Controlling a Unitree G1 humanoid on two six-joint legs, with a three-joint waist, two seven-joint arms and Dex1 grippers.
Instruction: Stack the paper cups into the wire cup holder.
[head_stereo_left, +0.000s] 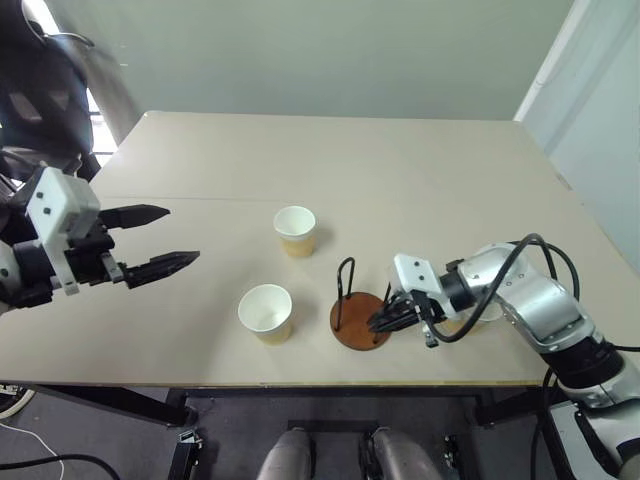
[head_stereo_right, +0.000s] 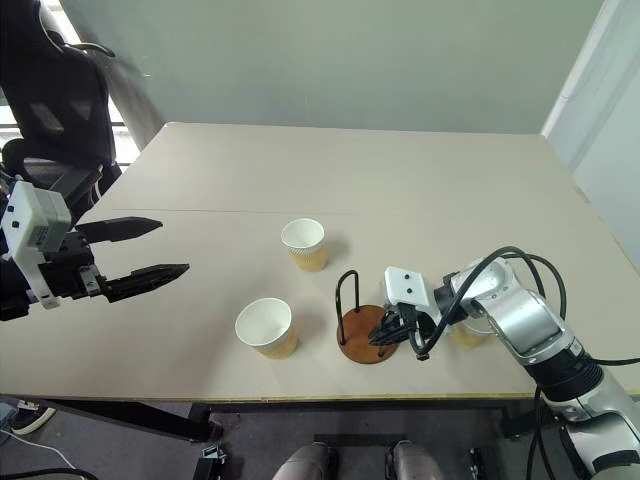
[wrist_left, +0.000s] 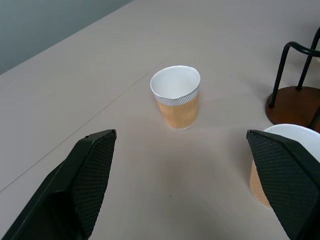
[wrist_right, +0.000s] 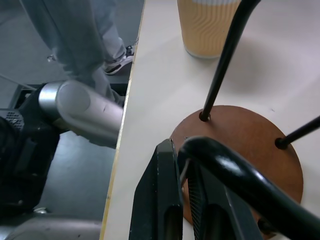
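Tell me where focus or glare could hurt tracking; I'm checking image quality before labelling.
Left eye view: bright window glare at the upper left corner; table evenly lit, cups casting soft shadows. Right wrist view: the wire cup holder loop nearest the lens is blurred with a glossy highlight. Left wrist view: fingers soft, far cup sharp.

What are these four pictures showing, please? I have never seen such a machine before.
This is a humanoid robot at a beige table. Two pictures look down from its head; the other two come from cameras on its wrists. Its left pincer is open and holds nothing. Its right pincer is shut on a black wire loop of the wire cup holder, which has a reddish-brown round base. Two paper cups stand upright and free on the table: the farther cup and the nearer cup. A third cup is partly hidden behind the right arm.
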